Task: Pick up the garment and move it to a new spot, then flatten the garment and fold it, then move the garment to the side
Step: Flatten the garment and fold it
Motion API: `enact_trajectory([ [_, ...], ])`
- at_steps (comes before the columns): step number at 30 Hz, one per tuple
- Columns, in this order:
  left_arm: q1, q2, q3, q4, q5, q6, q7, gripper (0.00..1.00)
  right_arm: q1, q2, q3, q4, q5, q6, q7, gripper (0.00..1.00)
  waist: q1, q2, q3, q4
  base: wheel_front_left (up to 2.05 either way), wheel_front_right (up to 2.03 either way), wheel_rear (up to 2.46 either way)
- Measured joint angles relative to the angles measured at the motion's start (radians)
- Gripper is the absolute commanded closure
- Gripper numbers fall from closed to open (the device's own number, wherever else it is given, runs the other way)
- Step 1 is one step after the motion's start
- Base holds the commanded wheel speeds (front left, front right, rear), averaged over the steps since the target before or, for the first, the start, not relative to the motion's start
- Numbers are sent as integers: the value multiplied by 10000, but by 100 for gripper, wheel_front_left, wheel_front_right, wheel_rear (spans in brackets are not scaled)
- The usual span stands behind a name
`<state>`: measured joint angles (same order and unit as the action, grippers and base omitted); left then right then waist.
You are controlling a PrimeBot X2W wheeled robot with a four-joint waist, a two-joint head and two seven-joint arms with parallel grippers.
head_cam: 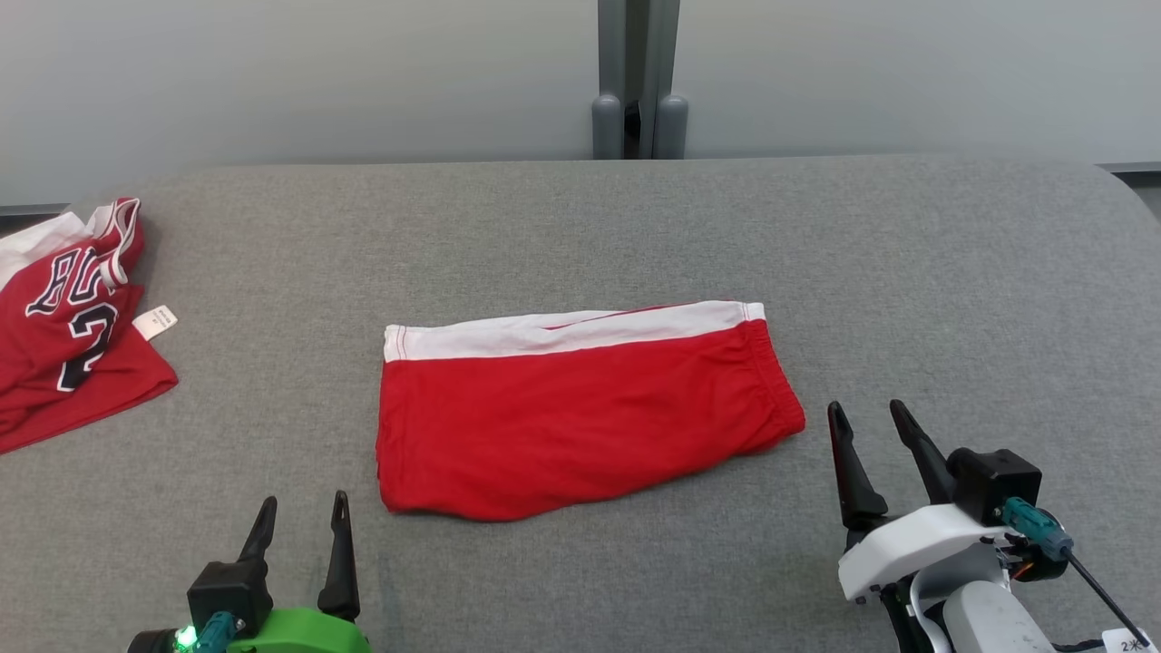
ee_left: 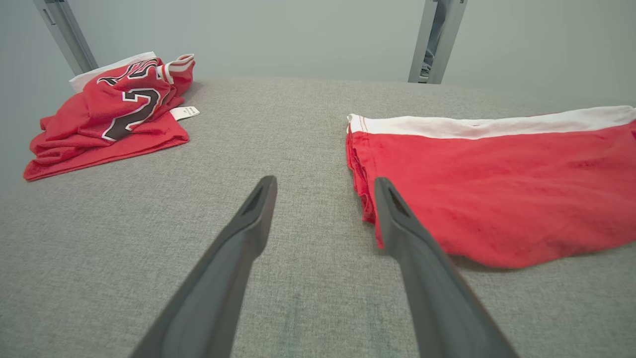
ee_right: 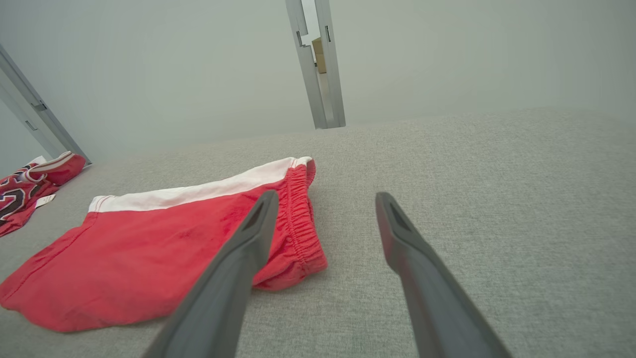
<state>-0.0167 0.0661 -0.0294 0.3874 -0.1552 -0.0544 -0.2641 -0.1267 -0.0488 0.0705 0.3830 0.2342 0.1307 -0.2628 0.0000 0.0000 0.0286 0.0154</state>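
The left gripper (head_cam: 305, 501) stands spread wide with nothing between its 2 long, dark, tapering fingers; it hovers low over the grey cloth just off the near left corner of the garment, not touching it. In the left wrist view its right fingertip overlaps the garment's stacked left edge. The right gripper (head_cam: 866, 408) is equally wide apart and empty, its 2 matte fingers pointing up just beside the garment's right end, clear of the fabric.

The garment (head_cam: 580, 426), a pair of red shorts, lies folded into a rough rectangle in the middle of the table (head_cam: 635, 227). Its cloth is soft and faintly wrinkled. A white band runs along the far edge, a gathered, ribbed elastic waistband forms the right end, and the near edge sags in a shallow curve. Layered hems show at the left end.

The table has a grey woven covering with a fine, even weave and rounded far corners. At its far left edge, well apart from the shorts, a red jersey (head_cam: 63, 345) sits crumpled, with dark white-edged lettering, a large 2, and a small white tag (head_cam: 155, 322). Behind, a pale smooth wall is split by a grey metal post (head_cam: 638, 82).
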Motion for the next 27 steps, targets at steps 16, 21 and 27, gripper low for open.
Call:
enact_trajectory([
  [16, -616, -151, -355, 40, 420, -339, 0, 0, -1936, -2, -196, 2023, -713, 0, 2, 0, 0, 0, 1006, 646, 0, 0, 0],
  [21, -690, -151, -619, 430, 537, -428, 0, 0, -2285, 4, -405, 3227, -926, 0, 2, 0, 0, 0, 1337, 1140, 0, 0, 0],
  [27, -765, -155, -537, 564, 541, -506, 0, 0, -2357, -6, -573, 4123, -823, 6, -50, 0, 0, 0, 1683, 1465, 0, 0, 0],
])
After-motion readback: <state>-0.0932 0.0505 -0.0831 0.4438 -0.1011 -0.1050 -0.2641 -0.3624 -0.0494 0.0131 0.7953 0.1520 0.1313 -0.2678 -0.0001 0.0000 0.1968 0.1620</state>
